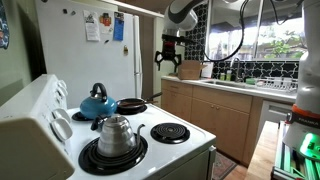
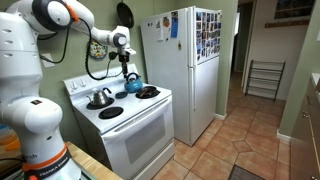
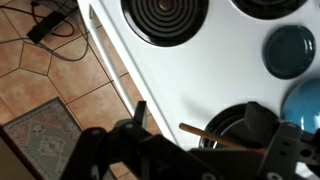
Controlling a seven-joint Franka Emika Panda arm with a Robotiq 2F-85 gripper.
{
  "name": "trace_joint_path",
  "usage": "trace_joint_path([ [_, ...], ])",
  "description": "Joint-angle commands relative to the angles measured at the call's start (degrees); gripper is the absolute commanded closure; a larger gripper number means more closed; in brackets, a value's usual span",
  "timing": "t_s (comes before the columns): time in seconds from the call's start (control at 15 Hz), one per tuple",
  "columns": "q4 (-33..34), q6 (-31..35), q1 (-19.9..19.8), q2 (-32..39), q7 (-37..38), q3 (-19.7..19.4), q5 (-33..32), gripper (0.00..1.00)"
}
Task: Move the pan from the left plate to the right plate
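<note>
The black pan point(image 1: 130, 105) sits on a stove burner next to the blue teapot; it also shows in the other exterior view point(image 2: 148, 92). In the wrist view the pan point(image 3: 228, 122) lies at the bottom with its wooden spatula point(image 3: 200, 133) sticking out leftward. The burner under it is hidden. An empty spiral-coil burner point(image 1: 170, 132) point(image 2: 111, 113) point(image 3: 165, 15) lies beside it. My gripper point(image 1: 168, 70) point(image 2: 122, 58) hangs high above the stove, open and empty; in the wrist view one finger overlaps the pan and the other is over the stove's front edge.
A steel kettle point(image 1: 115, 135) point(image 2: 101, 97) stands on another burner. The blue teapot point(image 1: 97, 100) point(image 2: 132, 84) point(image 3: 305, 100) is beside the pan, with a round blue lid point(image 3: 290, 50) on the stovetop. A white fridge point(image 1: 90, 50) point(image 2: 185, 70) stands next to the stove.
</note>
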Motion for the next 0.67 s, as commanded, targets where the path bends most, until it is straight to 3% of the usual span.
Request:
trace_joint_path([
  [0.0,-14.0,-4.5,-1.1,-11.7,-10.3,0.3,-0.9,0.0],
  [0.33,-29.2,-7.6,-2.3,-24.2,-24.5,0.5,-6.7,0.0],
  [0.4,-21.1,-8.7,-2.5,-17.5,-20.1,1.1,-4.3,0.0],
  [0.6,-27.1,-8.6,-3.0,-22.3,-23.5,1.2,-5.7,0.0],
])
